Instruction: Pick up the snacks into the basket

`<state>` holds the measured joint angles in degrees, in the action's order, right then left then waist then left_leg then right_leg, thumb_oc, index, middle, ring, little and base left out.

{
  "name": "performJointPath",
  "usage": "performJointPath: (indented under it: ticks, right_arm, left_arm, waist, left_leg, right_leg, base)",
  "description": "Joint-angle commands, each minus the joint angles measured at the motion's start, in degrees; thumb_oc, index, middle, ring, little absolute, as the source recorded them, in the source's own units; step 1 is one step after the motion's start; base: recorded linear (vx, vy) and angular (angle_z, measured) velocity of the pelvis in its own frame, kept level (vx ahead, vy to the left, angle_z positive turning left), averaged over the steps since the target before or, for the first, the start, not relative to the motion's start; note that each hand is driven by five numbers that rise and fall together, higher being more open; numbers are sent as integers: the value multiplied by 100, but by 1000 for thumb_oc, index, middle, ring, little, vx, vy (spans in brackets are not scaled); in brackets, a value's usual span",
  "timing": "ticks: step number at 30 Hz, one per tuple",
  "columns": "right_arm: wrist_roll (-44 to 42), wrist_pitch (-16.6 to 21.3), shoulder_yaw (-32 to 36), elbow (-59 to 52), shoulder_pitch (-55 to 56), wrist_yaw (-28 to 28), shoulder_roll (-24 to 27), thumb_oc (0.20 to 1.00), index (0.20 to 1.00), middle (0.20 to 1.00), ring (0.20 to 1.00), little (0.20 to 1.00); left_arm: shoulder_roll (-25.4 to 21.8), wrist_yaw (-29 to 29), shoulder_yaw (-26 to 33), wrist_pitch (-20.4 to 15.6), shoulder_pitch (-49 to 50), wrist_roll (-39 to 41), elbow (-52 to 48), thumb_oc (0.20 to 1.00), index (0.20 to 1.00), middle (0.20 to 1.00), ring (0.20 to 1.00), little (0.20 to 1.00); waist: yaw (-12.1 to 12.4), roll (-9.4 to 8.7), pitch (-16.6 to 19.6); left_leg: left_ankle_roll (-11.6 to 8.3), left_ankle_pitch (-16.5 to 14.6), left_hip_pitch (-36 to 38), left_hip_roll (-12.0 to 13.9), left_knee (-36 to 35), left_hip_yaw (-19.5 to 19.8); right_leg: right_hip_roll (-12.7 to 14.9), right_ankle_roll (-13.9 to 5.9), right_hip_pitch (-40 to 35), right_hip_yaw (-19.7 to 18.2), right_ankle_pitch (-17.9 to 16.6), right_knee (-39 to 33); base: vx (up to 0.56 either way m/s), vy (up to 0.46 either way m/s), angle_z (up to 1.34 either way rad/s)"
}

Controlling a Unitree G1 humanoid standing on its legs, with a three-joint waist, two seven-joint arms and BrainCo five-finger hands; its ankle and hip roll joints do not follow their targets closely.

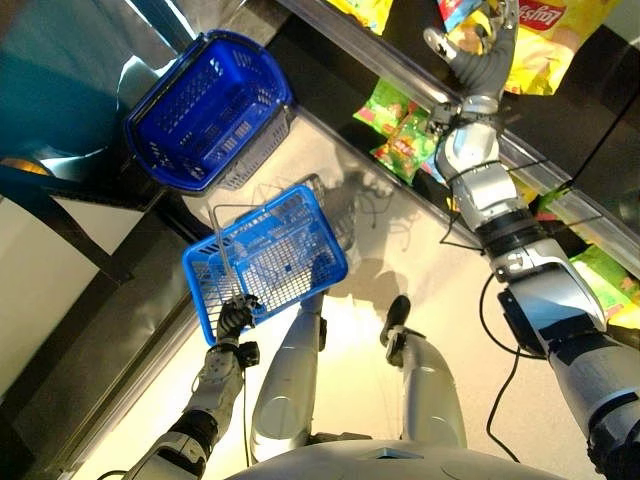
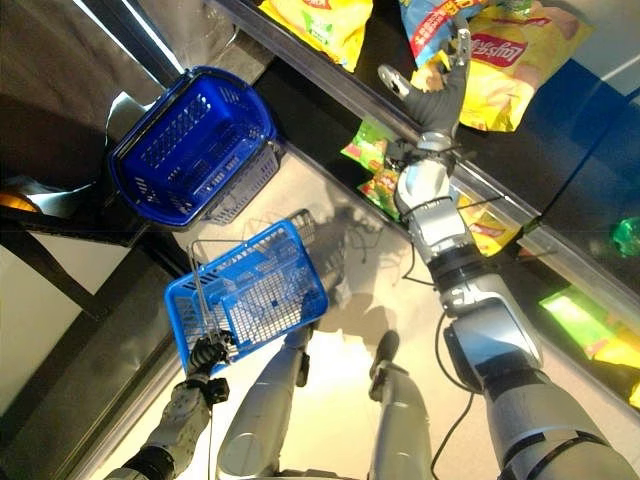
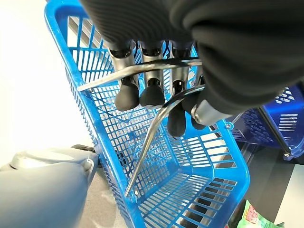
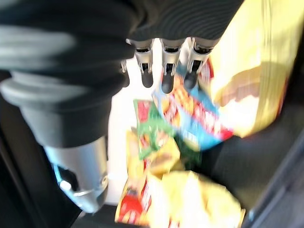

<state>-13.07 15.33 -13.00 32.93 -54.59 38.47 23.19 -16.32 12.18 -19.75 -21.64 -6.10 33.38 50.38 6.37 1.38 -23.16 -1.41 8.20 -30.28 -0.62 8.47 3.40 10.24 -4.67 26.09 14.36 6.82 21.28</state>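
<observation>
Two hands busy: left hand [image 3: 156, 90] curled round the basket handle [image 3: 142, 156], right hand [image 2: 440, 80] spread at the blue snack bag [image 4: 199, 118]. Close fully before lifting; hold basket [image 1: 265, 260] level.

shop aisle, dark shelf [image 2: 330, 85] stocked with snack bags [image 2: 505, 75], stacked blue shopping baskets [image 1: 205, 110] on floor

A pale, brightly lit floor [image 1: 420, 250] lies beneath the hands. A dark shelf [image 2: 560, 130] with a metal front rail [image 1: 420, 75] runs beyond the right hand [image 1: 480, 50].
</observation>
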Motion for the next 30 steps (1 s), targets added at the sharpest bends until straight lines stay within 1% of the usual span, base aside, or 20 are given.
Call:
performJointPath:
  ticks: [1,3,6,7,9,13,18,21,22,23,27,28,30]
  right_arm:
    - [462,179,331,-677,250,364,305,1000,1000,1000,1000,1000]
    - [521,193,552,-867,476,508,266,1000,1000,1000,1000,1000]
    - [871,71,847,-1144,830,709,328,1000,1000,1000,1000,1000]
    - [871,71,847,-1144,830,709,328,1000,1000,1000,1000,1000]
    - [982,-3,1057,-1117,1019,860,302,1000,1000,1000,1000,1000]
    - [814,-55,1148,-680,928,976,290,1000,1000,1000,1000,1000]
    - [519,-128,1092,184,451,1087,314,1000,1000,1000,1000,1000]
    - [188,-80,956,877,-55,1032,361,1000,1000,1000,1000,1000]
    - [188,-80,956,877,-55,1032,361,1000,1000,1000,1000,1000]
    - [-98,-34,840,1331,-420,950,415,1000,1000,1000,1000,1000]
    - [-759,125,647,2075,-1079,727,491,1000,1000,1000,1000,1000]
    - [-760,126,646,2076,-1081,726,492,1000,1000,1000,1000,1000]
    - [-1135,213,570,2361,-1461,628,501,1000,1000,1000,1000,1000]
  left_arm:
    - [10,44,163,-216,162,91,212,200,200,200,200,200]
    - [30,58,183,-221,168,86,235,200,200,200,200,200]
    - [61,58,206,-231,184,32,317,200,200,200,200,200]
    - [61,58,205,-231,184,32,317,200,200,200,200,200]
    - [116,64,198,-247,196,28,369,200,200,200,200,200]
    - [175,47,163,-229,181,40,474,200,200,200,200,200]
    - [241,15,51,-194,189,85,506,200,200,200,200,200]
    - [288,21,-26,-174,138,100,578,200,200,200,200,200]
    - [288,21,-26,-174,138,100,578,200,200,200,200,200]
    - [292,38,-70,-148,105,98,580,200,200,200,200,200]
    - [284,66,-122,-81,40,130,607,200,200,200,200,200]
    - [285,66,-121,-81,39,130,607,200,200,200,200,200]
    - [260,82,-149,-31,1,129,661,200,200,200,200,200]
  waist:
    - [-27,-118,310]
    - [-81,-112,342]
    - [-163,-77,394]
    - [-162,-77,394]
    - [-204,-39,410]
    - [-237,14,406]
    - [-249,104,346]
    - [-246,159,311]
    - [-246,159,311]
    - [-229,181,288]
    - [-216,215,212]
    - [-216,216,211]
    - [-212,238,144]
  left_leg:
    - [243,-458,314,-320,124,-141]
    - [251,-472,387,-309,113,-165]
    - [261,-486,478,-297,93,-219]
    - [261,-486,478,-297,93,-219]
    - [271,-472,527,-279,41,-252]
    - [278,-462,542,-268,12,-310]
    - [277,-468,522,-261,17,-360]
    - [273,-468,508,-266,4,-385]
    - [273,-468,508,-266,4,-385]
    - [268,-469,493,-271,-10,-393]
    - [260,-474,443,-288,-29,-419]
    - [260,-474,443,-288,-29,-419]
    - [258,-468,401,-301,-36,-433]
  right_leg:
    - [-60,-86,-201,-2,-779,-610]
    - [-75,-86,-230,-37,-772,-607]
    - [-95,-87,-277,-93,-764,-626]
    - [-95,-87,-277,-93,-764,-626]
    - [-115,-81,-283,-149,-764,-676]
    - [-141,-64,-225,-220,-773,-670]
    - [-162,-55,-138,-307,-817,-686]
    - [-164,-48,-103,-343,-839,-701]
    - [-164,-48,-103,-343,-839,-701]
    - [-155,-47,-67,-350,-860,-702]
    - [-144,-48,7,-379,-899,-714]
    - [-144,-48,7,-379,-899,-713]
    - [-136,-47,56,-392,-923,-705]
  base:
    - [24,12,-14]
    - [19,-2,-14]
    - [10,-1,-13]
    - [-5,-8,-7]
    - [-18,-14,-9]
    - [-11,-9,-16]
    - [-8,3,-9]
    - [6,10,-9]
    - [7,5,-3]
    - [10,8,-4]
    - [9,3,-4]
    - [0,0,0]
    - [0,0,0]
